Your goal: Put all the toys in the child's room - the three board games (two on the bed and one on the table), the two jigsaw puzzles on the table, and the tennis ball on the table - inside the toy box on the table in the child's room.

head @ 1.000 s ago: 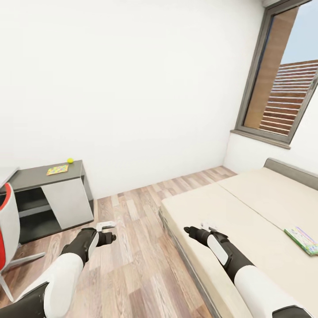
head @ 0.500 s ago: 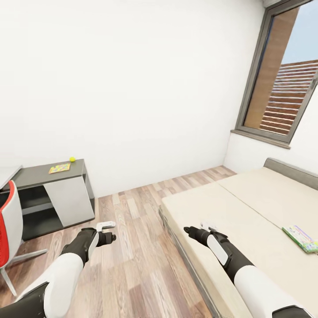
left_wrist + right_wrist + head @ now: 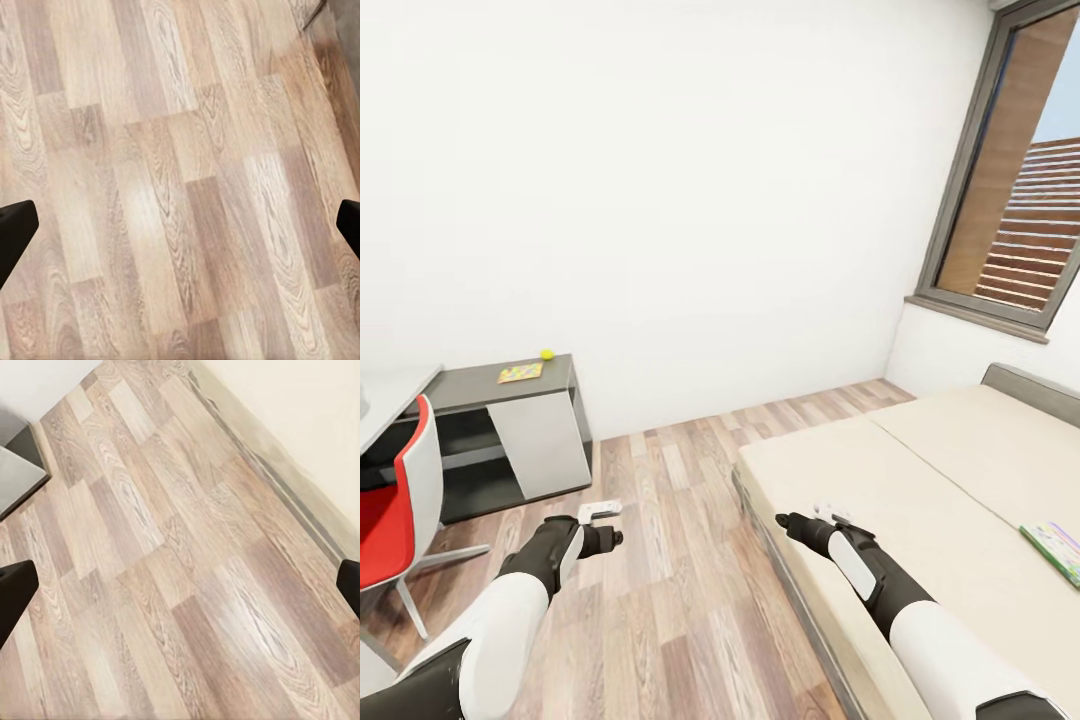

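While the robot stood on the wood-plank floor (image 3: 680, 560) between desk and bed, both arms were held out forward and low, neither carrying anything. The left gripper (image 3: 180, 225) had its fingers spread wide, the two dark fingertips (image 3: 15, 236) sitting at opposite edges of the left wrist view with bare planks between them. The right gripper (image 3: 180, 592) was likewise spread apart, over floor just beside the bed frame.

On the lower dark grey section of the table (image 3: 470, 385), against the white wall, lay one jigsaw puzzle (image 3: 520, 373), flat, with the tennis ball (image 3: 546, 354) near its far corner, apart from it. A red chair (image 3: 395, 510) stood in front of the pale desk top at the head view's left edge.

On the bed (image 3: 920, 500), a board game (image 3: 1060, 548) lay flat near the right edge of the head view, partly cut off; its lettering could not be read. A grey-framed window (image 3: 1010, 180) stood above the headboard end.
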Available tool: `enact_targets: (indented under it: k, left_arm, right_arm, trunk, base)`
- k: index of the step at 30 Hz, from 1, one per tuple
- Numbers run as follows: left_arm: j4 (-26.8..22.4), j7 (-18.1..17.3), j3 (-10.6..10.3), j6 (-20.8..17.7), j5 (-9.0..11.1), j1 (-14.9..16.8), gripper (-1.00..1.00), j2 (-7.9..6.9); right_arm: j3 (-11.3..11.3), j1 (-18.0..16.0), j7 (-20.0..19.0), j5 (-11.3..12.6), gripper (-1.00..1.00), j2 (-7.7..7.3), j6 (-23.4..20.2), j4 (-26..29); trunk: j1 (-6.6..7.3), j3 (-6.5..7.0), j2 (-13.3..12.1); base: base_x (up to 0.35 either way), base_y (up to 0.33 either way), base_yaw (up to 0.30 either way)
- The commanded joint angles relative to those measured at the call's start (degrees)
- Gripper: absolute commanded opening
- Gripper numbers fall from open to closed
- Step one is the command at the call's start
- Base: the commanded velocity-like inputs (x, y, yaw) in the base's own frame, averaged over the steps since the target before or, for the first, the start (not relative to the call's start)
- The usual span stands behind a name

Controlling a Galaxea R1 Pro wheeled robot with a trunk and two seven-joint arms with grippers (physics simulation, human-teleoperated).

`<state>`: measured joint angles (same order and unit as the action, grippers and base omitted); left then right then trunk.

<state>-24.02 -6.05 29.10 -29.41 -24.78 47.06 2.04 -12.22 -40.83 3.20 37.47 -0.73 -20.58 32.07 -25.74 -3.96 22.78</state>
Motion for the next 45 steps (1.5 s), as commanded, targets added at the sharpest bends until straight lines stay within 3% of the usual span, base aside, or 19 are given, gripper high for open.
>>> enact_targets:
  k: [1, 23, 45]
  left_arm:
    - [-0.1, -0.5, 0.4, -0.3, -0.6, 0.1, 1.0, 0.07]
    - [-0.1, -0.5, 0.4, -0.2, -0.6, 0.1, 1.0, 0.07]
    - [-0.1, -0.5, 0.4, -0.2, -0.6, 0.1, 1.0, 0.07]
  right_arm:
    - [-0.3, 0.0, 0.3, 0.4, 1.0, -0.07, -0.2, 0.1]
    - [-0.4, 0.0, 0.3, 0.4, 1.0, 0.03, -0.2, 0.2]
    - [-0.4, 0.0, 0.3, 0.4, 1.0, 0.05, -0.2, 0.2]
  trunk:
    - [-0.04, -0.14, 0.1]
    - [-0.04, -0.14, 0.1]
    - [-0.04, -0.14, 0.1]
  base:
    - [-0.002, -0.002, 0.04]
    - [0.0, -0.07, 0.01]
    - [0.0, -0.095, 0.126]
